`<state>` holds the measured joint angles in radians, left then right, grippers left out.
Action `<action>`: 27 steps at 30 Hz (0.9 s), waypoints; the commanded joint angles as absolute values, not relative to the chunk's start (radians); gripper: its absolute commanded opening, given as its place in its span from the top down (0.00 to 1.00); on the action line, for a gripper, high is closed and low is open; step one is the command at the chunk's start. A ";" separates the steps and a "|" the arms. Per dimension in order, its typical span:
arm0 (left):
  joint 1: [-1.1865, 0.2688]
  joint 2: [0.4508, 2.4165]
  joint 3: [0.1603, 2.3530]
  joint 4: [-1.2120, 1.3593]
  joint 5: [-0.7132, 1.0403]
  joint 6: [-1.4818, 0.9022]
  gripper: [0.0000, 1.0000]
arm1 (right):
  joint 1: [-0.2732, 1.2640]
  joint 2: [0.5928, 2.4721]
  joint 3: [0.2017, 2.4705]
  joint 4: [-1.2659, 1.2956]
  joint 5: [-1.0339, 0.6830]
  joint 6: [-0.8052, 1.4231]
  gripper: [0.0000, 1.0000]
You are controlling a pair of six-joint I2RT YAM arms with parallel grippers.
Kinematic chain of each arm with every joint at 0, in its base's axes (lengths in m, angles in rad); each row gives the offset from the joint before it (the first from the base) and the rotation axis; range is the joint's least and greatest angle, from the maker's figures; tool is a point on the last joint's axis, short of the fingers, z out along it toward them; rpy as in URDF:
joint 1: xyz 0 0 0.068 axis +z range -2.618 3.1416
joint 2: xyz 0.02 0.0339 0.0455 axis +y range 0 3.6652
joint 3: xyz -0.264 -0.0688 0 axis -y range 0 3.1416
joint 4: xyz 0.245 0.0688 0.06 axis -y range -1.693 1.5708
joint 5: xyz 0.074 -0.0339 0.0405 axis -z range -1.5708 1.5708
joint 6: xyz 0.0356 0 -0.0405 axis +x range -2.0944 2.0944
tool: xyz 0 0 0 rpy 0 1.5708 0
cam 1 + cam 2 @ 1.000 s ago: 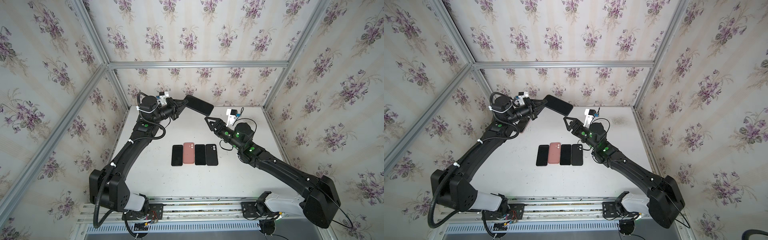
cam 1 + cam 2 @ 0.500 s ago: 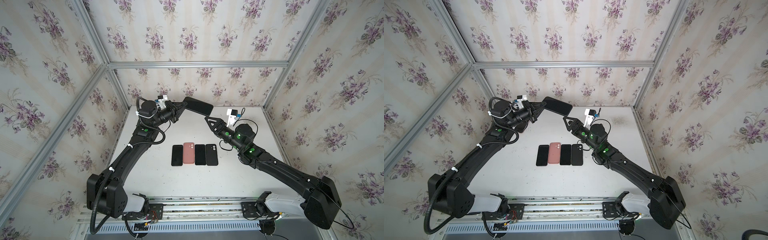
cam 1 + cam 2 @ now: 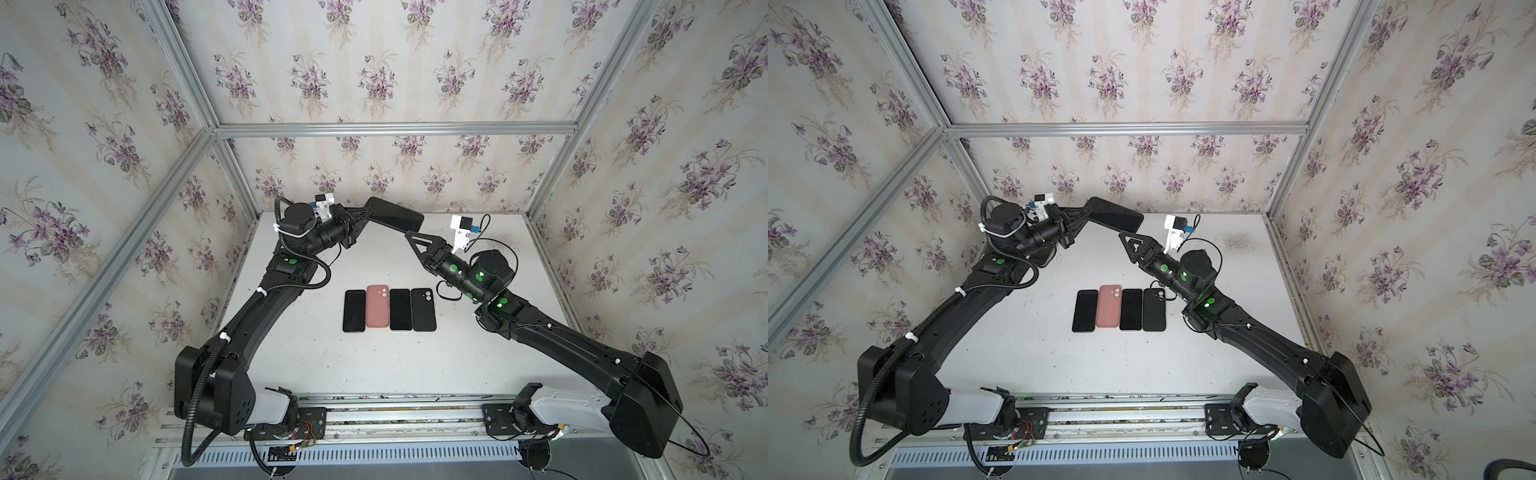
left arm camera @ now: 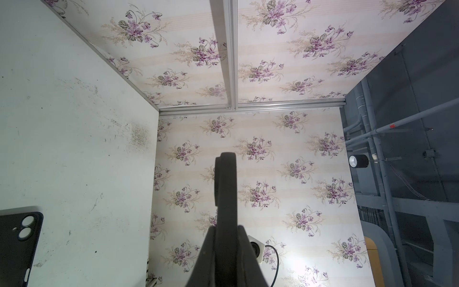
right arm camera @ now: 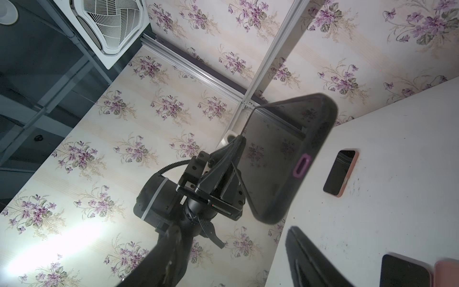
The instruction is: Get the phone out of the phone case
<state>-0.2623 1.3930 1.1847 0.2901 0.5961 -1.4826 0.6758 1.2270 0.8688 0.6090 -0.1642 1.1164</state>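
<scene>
With my left pincer [image 3: 366, 212] I am clamping one short end of the phone [image 3: 395, 216], which is sitting in its phone case [image 5: 320, 139]. I am holding it in the air over the far side of the white table [image 3: 478, 353]. The phone is sticking out toward the middle, tilted, with the glossy screen showing in both top views and facing my right wrist camera. My right pincer [image 3: 412, 237] is reaching up to the free end with its jaws standing apart, gripping nothing. Its tip is sitting just beside the phone's corner, and I cannot tell whether it is touching. Nearer, between my arms, four things are lying side by side in a row: a black phone [image 3: 354, 311], a pink case [image 3: 377, 306], a second black phone [image 3: 400, 309] and a black case [image 3: 423, 309]. Both cases are lying camera holes up.
</scene>
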 commanded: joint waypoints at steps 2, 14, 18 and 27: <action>-0.263 1.385 1.184 0.354 0.604 -1.490 1.00 | 0.676 1.219 0.858 0.678 -0.112 1.133 0.34; -0.264 1.388 1.184 0.374 0.614 -1.494 1.00 | 0.665 1.264 0.855 0.748 -0.103 1.179 0.59; -0.264 1.388 1.184 0.382 0.615 -1.496 1.00 | 0.653 1.262 0.837 0.777 -0.091 1.201 0.63; -0.268 1.399 1.192 0.395 0.618 -1.499 1.00 | 0.643 1.285 0.834 0.802 -0.101 1.225 0.82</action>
